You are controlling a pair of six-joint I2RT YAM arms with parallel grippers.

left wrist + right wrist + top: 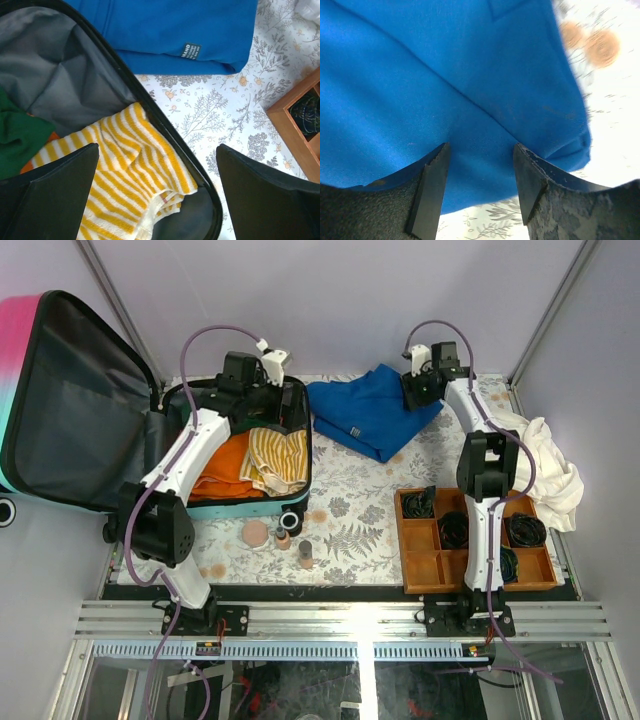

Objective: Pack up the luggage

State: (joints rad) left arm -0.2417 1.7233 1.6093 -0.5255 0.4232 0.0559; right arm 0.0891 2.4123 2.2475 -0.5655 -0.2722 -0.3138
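Top view, luggage [80,410]: it lies open at the left of the table [360,510], lid propped back, so the lined base faces up for loading.
Top view, contents: an orange garment [220,465] and a yellow-striped top [278,455] sit in the base. The far corner looks free for more.
Top view, my left end effector [268,400]: it hangs over the base's far edge.
Top view, my right end effector [420,390]: it is at the far right corner of the folded blue garment [370,415], which lies just beside the luggage.
Left wrist view, left end effector [157,200]: the fingers are spread wide and hold nothing. The striped top and the luggage rim are below them.
Left wrist view, green cloth [20,135]: it is tucked at the left, inside the lining.
Right wrist view, right end effector [480,190]: it is partly open, with blue fabric filling the gap between the fingers. I cannot tell if the pads touch it yet.
Judgement: I am probably about to pinch this corner, so the blue garment can be drawn across into the base.
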